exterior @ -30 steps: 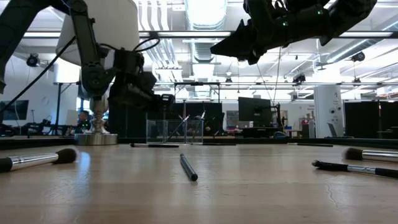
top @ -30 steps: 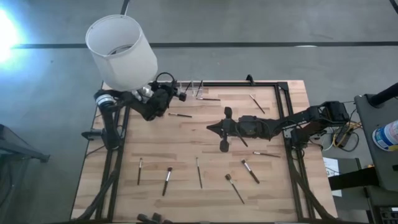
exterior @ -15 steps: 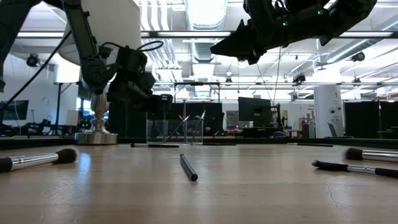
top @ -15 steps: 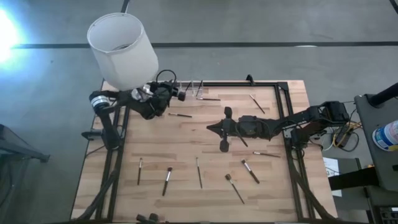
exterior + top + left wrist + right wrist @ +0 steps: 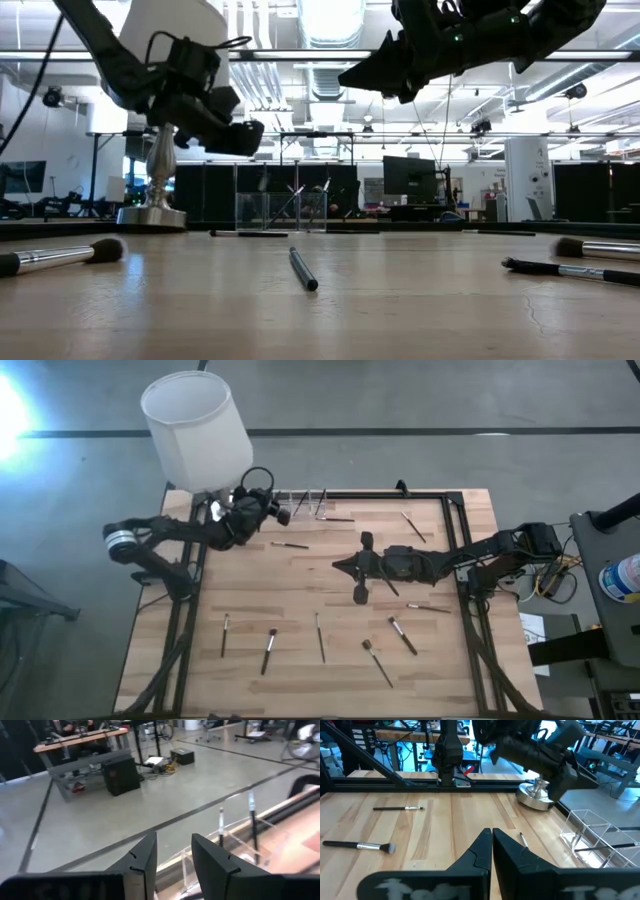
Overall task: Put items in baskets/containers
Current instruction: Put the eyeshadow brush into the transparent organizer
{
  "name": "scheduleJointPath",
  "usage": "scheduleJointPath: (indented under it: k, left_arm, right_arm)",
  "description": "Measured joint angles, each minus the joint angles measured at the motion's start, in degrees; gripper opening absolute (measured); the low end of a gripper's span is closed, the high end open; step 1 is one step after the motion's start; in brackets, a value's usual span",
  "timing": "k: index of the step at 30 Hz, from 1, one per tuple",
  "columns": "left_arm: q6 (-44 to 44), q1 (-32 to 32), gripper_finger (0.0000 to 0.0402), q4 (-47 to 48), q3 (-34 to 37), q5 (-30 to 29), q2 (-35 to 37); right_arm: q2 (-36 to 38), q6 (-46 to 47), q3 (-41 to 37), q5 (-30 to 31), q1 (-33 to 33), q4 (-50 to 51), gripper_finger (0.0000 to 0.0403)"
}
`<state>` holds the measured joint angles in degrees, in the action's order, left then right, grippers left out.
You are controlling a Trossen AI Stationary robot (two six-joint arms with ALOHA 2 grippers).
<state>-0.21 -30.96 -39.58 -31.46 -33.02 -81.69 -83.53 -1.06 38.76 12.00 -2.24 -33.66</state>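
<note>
Several thin makeup brushes lie flat on the wooden table, among them a brush near the far left, one at the near middle and one at the near right. The clear holder stands at the far edge with a few brushes leaning in it. My left gripper is open and empty, raised just left of the holder. My right gripper is shut and empty, raised over the table's middle.
A lamp with a white shade stands at the far left corner, its metal base beside the left arm. A black frame runs along the table's far and side edges. More brushes lie along the near side.
My left gripper has risen and drawn back a little from the holder toward the table's left, opening partway; its arm has swung out past the table's left edge. The lampshade shows a little farther back. My right arm has kept still.
</note>
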Motion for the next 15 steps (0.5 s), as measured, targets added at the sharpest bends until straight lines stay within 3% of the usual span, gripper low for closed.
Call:
scheduleJointPath:
  k: [8,13,15]
  left_arm:
    - [2.3,2.0,0.0078,7.0,0.6,9.2,6.0]
    - [6.9,8.9,0.0012,6.8,3.7,9.7,10.6]
    - [7.5,12.5,0.0005,6.0,5.4,9.6,12.2]
  right_arm:
    - [0.0,-0.4,0.0,0.0,0.0,0.0,0.0008]
    - [0.0,-1.1,0.0,0.2,0.0,0.4,0.0008]
    - [0.0,-1.2,0.0,0.2,0.0,0.4,0.0008]
